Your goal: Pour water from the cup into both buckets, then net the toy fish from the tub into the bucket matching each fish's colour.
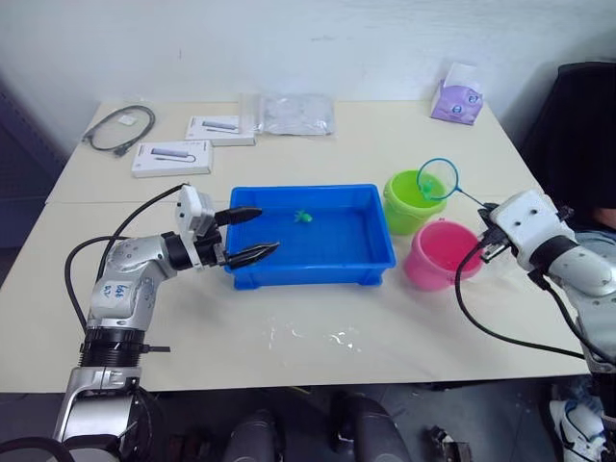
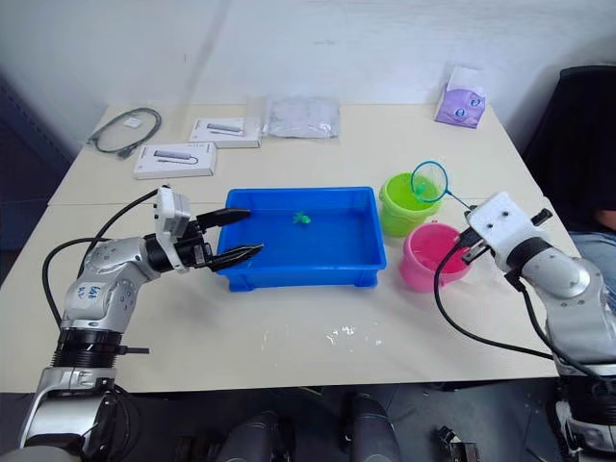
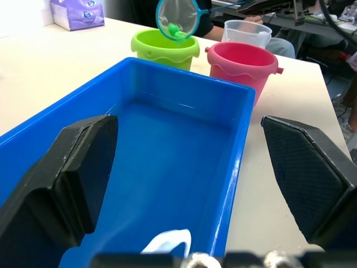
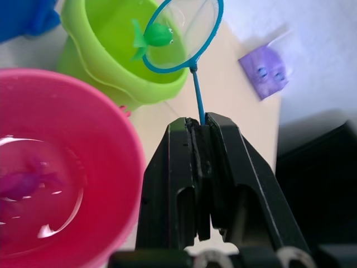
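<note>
R tool pinches net handle, hoop w/ green fish over green bucket. L tool spread at tub end

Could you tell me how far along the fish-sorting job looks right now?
Water and a magenta fish already sit in the pink bucket. The right gripper holds the net over the green bucket with a green fish in it. Another green fish remains in the tub.
</note>
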You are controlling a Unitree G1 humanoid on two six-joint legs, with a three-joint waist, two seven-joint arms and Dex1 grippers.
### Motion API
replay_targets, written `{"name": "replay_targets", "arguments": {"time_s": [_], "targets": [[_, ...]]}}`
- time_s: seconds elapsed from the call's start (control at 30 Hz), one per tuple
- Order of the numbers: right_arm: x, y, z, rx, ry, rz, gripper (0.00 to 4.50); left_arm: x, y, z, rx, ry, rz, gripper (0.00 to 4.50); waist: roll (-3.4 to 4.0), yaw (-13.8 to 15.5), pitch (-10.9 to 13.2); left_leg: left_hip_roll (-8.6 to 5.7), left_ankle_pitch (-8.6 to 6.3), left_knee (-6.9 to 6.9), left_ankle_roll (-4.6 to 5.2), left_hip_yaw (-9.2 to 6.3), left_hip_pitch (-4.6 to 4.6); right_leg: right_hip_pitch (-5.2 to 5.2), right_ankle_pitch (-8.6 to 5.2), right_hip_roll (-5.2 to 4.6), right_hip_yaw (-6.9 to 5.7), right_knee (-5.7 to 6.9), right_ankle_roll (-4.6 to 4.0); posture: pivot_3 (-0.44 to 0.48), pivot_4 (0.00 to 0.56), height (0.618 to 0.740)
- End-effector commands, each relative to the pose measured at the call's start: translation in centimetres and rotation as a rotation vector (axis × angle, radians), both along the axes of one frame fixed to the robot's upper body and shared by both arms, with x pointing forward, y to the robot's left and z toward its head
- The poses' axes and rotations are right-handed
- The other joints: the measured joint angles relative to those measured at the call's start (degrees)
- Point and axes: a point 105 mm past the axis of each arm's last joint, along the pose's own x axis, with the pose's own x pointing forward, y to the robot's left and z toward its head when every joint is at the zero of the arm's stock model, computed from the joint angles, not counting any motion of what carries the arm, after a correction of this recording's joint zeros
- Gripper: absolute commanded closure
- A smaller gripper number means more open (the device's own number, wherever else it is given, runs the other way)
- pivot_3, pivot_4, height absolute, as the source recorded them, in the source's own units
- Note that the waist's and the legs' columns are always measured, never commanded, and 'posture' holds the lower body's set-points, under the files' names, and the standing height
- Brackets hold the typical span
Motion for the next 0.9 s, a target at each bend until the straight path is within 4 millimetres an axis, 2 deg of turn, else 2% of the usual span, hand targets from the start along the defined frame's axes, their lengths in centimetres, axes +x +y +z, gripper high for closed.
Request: {"name": "replay_targets", "arguments": {"time_s": [0.03,0.17,0.37,0.43,0.47,0.53,0.57,0.6,0.67,0.77,0.83,0.9], "targets": [[-0.2,1.1,1.7,-0.304,-0.180,0.070,4.50,-0.3,-0.3,0.4,0.007,-0.036,-0.022,0.07,0.00,-0.04,0.00,0.01,0.00,0.00,-0.01,0.00,0.00,0.00,0.00,0.00,0.00,0.00,0.00,0.000,0.150,0.740],[0.1,1.0,1.8,-0.500,-0.249,0.077,4.50,-0.2,-0.3,0.3,0.009,-0.036,-0.021,0.07,0.00,-0.17,0.00,0.04,0.02,0.00,-0.04,0.00,0.00,0.00,0.00,0.01,0.01,0.00,-0.01,0.000,0.150,0.740],[0.4,0.7,2.1,-0.491,-0.277,0.089,4.50,-0.1,-0.1,0.2,0.012,-0.036,-0.010,0.07,0.00,-0.24,0.00,0.04,0.03,0.03,-0.05,0.00,0.01,0.00,-0.01,0.01,0.02,-0.02,-0.01,0.000,0.150,0.740],[0.6,0.9,2.6,-0.424,-0.285,0.088,4.50,-0.1,-0.1,0.1,0.011,-0.038,-0.005,0.07,0.00,-0.24,0.00,0.05,0.03,0.02,-0.05,0.00,0.01,0.00,-0.01,0.02,0.02,-0.01,-0.01,0.000,0.150,0.740],[0.7,1.2,3.1,-0.343,-0.282,0.079,4.50,-0.2,0.0,0.1,0.005,-0.034,-0.002,0.07,0.00,-0.25,0.00,0.06,0.03,0.02,-0.05,-0.01,0.01,0.00,-0.01,0.02,0.01,-0.01,-0.01,0.000,0.150,0.740],[1.1,1.6,4.6,0.016,-0.270,0.050,4.50,-0.4,0.3,0.0,0.004,-0.025,-0.006,0.07,0.00,-0.47,0.00,0.07,0.04,0.04,-0.05,-0.02,0.02,0.04,-0.01,0.04,0.01,-0.02,-0.01,0.000,0.150,0.740],[1.2,2.6,4.9,0.243,-0.208,0.090,4.50,-0.6,0.6,-0.2,0.010,-0.023,-0.002,0.07,0.00,-0.51,0.00,0.08,0.04,0.06,-0.05,-0.01,0.03,0.05,0.00,0.06,0.02,0.02,-0.01,0.000,0.150,0.740],[1.1,4.0,5.2,0.385,-0.150,0.156,4.50,-0.7,1.1,-0.3,0.019,-0.024,0.006,0.07,0.00,-0.53,0.00,0.11,0.04,0.07,-0.05,-0.02,0.04,0.05,-0.01,0.08,0.03,0.03,-0.01,0.000,0.150,0.740],[0.7,6.4,5.5,0.526,-0.016,0.256,4.50,-0.7,1.9,-0.3,0.035,-0.031,0.027,0.07,0.04,-0.50,0.02,0.14,0.05,0.07,-0.07,-0.07,0.05,0.05,-0.01,0.09,0.02,0.12,-0.03,0.000,0.150,0.740],[0.1,9.3,4.4,0.633,0.246,0.328,4.50,-0.7,2.9,-0.1,0.045,-0.053,0.054,0.07,0.05,-0.29,0.03,0.15,0.03,0.07,-0.03,-0.16,0.03,0.03,-0.05,0.02,-0.05,0.16,-0.10,0.000,0.150,0.740],[-0.4,10.6,3.3,0.671,0.400,0.334,4.50,-0.7,3.3,0.0,0.047,-0.060,0.069,0.07,0.05,0.16,0.03,0.12,0.01,0.10,0.01,-0.23,0.01,0.05,-0.05,-0.05,-0.12,0.14,-0.10,0.000,0.150,0.740],[-0.5,11.2,2.1,0.704,0.523,0.276,4.50,-0.7,3.6,0.1,0.050,-0.064,0.077,0.07,0.05,0.63,0.03,0.08,-0.01,0.09,0.06,-0.24,-0.01,0.05,-0.05,-0.11,-0.12,0.12,-0.10,0.000,0.150,0.740]]}}
